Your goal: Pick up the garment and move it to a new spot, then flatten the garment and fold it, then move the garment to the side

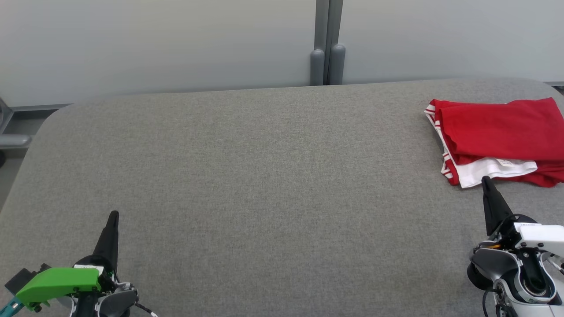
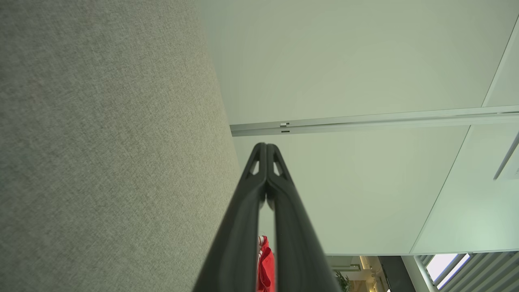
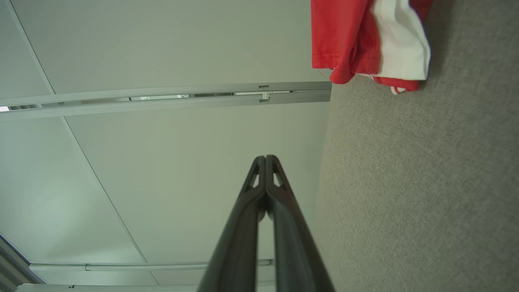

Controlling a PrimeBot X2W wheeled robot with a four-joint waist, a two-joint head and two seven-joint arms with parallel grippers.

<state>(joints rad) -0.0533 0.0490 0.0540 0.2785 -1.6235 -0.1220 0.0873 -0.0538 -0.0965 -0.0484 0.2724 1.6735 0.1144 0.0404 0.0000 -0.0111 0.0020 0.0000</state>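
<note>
The red garment (image 1: pixel 498 132), with white striped trim and a white layer showing at its near edge, lies folded at the far right of the grey fabric surface (image 1: pixel 264 176). The right hand (image 1: pixel 486 181) is near the garment's front edge, its fingers pressed together and holding nothing. The left hand (image 1: pixel 113 216) is at the near left, well apart from the garment, and is likewise closed and empty. A pale partition (image 1: pixel 154 44) stands behind the surface.

Head view: high, tilted down across grey desk (image 1: pixel 264 176) toward pale wall (image 1: pixel 154 44). Wrist views: low, rolled sideways, facing same wall. Red garment (image 1: pixel 498 127) common to all three.
</note>
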